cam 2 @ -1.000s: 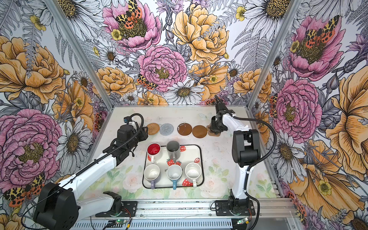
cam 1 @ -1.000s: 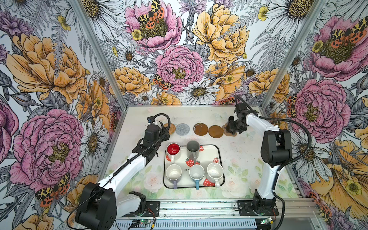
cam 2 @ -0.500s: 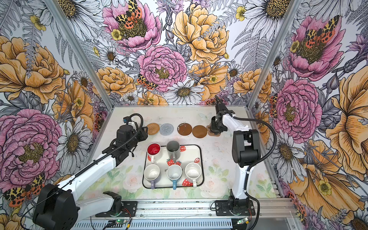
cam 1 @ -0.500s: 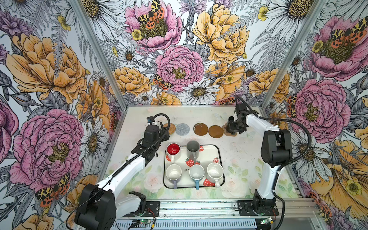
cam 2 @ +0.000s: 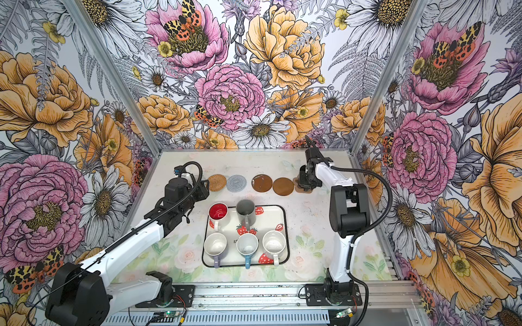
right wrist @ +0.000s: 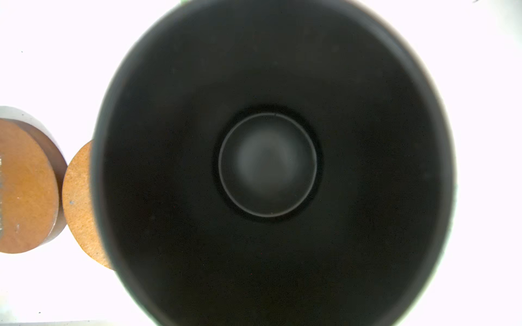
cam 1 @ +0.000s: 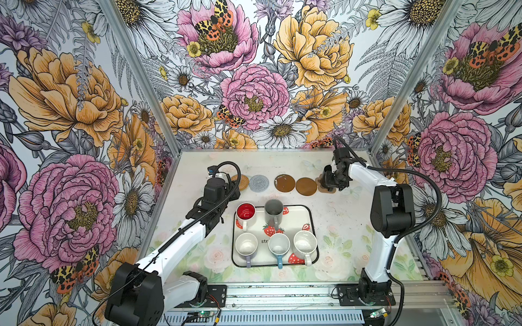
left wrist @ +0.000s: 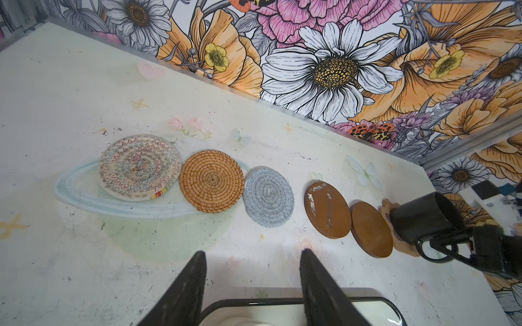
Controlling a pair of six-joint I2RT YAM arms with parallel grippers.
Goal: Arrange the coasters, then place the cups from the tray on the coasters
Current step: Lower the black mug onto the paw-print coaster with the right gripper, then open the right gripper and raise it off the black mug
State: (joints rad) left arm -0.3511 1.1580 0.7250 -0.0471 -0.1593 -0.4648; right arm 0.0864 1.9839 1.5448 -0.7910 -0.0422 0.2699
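Setting the black mug [left wrist: 423, 217] on the paw-shaped coaster [left wrist: 386, 206] is the step in hand. The right gripper [left wrist: 436, 245] is pinched narrowly on the mug's handle at the far right end of the coaster row. The mug sits over the coaster, but whether its base has landed I cannot tell.

The coasters look arranged in a far row: white zigzag-stitched coaster [left wrist: 139, 167], tan woven coaster [left wrist: 211, 180], grey woven coaster [left wrist: 268, 196], then two brown discs [left wrist: 327, 213].

The left gripper [left wrist: 253, 255] hangs empty, jaws moderately apart, over the tray [cam 1: 296, 217] at its far left corner. Five mugs wait there, the red-lined white mug [cam 1: 245, 212] nearest.

Next, the right gripper likely needs to settle the mug flat, let go, and lift clear without catching the handle.
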